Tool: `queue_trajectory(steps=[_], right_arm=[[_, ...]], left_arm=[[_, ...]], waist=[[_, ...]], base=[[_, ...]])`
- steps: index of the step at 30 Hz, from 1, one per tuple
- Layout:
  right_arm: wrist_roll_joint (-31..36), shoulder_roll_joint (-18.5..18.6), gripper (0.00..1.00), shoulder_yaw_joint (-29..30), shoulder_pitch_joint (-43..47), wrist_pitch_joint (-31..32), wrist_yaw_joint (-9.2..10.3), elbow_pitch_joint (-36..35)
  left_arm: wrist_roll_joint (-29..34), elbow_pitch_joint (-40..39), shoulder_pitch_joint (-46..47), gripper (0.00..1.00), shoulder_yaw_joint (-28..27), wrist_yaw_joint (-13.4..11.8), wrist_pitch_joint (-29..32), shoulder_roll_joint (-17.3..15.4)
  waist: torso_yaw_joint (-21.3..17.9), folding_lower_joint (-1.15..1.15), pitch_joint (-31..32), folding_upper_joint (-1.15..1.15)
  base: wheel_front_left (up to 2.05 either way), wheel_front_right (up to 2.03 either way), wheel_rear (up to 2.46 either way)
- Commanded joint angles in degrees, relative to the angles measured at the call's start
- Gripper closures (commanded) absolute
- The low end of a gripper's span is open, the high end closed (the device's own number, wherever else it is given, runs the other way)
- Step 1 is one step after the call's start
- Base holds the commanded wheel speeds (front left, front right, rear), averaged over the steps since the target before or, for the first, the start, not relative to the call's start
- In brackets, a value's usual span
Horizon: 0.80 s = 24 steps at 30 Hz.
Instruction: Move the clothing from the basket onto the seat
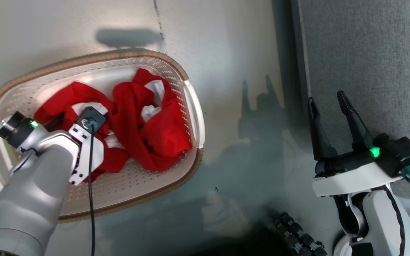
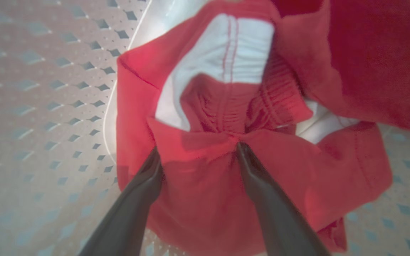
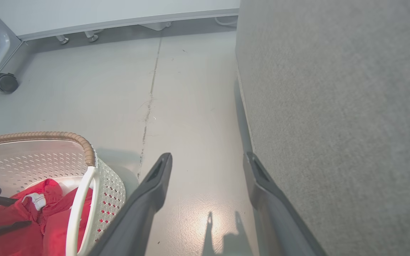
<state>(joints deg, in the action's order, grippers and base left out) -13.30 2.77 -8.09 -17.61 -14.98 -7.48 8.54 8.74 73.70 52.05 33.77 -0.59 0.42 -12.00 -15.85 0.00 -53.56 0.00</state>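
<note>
Left hand (image 2: pixel 198 148) is reaching down into the basket (image 1: pixel 94 58), fingers spread wide, tips sitting on a red fold of the clothing (image 1: pixel 144 121), nothing pinched. Clothing is lying heaped inside the basket, which is standing on the floor (image 1: pixel 226 53). Right hand (image 1: pixel 326 97) is hovering open and empty at the edge of the grey seat (image 1: pixel 368 53).

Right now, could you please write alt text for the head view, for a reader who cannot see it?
The left gripper reaches into a cream basket onto crumpled red clothing. The basket stands on the grey floor, and the right gripper, fingers apart, is at the edge of the grey seat.
</note>
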Motion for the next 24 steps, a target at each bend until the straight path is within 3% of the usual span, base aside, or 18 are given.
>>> queue_trajectory(steps=[1, 13, 14, 15, 16, 20, 24], right_arm=[[-0.51, 0.21, 0.00, -0.30, -1.04, -0.31, -0.03, -0.20], [-1.63, 0.25, 0.00, -1.65, -1.21, -0.30, -0.02, -0.95], [-1.52, 0.26, 0.00, -1.76, -1.38, -0.30, -0.02, -0.90], [-1.43, 0.26, 0.00, -1.72, -1.51, -0.30, -0.02, -0.92], [-1.31, 0.26, 0.00, -1.82, -1.64, -0.30, -0.03, -0.94], [-0.79, 0.26, 0.00, -1.95, -2.40, -0.30, -0.03, -0.97], [-0.02, 0.25, 0.00, -1.29, -3.01, -0.31, -0.02, -1.45]], left_arm=[[0.33, 0.13, 1.25, 0.00, 0.31, 0.10, 0.56, -0.93], [-0.19, 0.22, 3.42, 0.00, 1.95, 1.65, 2.80, -2.62], [-0.40, 0.26, 3.37, 0.09, 1.94, 1.94, 3.38, -2.55], [-0.55, 0.30, 3.31, 0.64, 2.07, 2.24, 4.00, -2.07], [-0.64, 0.31, 3.28, 1.00, 2.27, 2.61, 4.20, -1.75], [-0.92, 0.34, 3.77, 1.00, 2.65, 1.50, 4.05, -1.29], [-1.76, 0.26, 3.42, 1.00, 2.63, 2.10, 3.55, -0.64]], waist=[[-1.26, 0.00, -1.47, 0.00], [-2.64, 0.00, -4.55, 0.00], [-2.53, 0.00, -4.69, 0.00], [-2.33, 0.00, -4.73, 0.00], [-2.15, 0.00, -4.77, 0.00], [-1.60, 0.00, -4.78, 0.00], [-0.84, 0.00, -3.83, 0.00]], base=[[0.00, 0.00, 0.00], [0.00, 0.00, 0.00], [0.00, 0.00, 0.00], [0.00, 0.00, 0.00], [0.00, 0.00, 0.00], [0.00, 0.00, 0.00], [0.00, 0.00, 0.00]])
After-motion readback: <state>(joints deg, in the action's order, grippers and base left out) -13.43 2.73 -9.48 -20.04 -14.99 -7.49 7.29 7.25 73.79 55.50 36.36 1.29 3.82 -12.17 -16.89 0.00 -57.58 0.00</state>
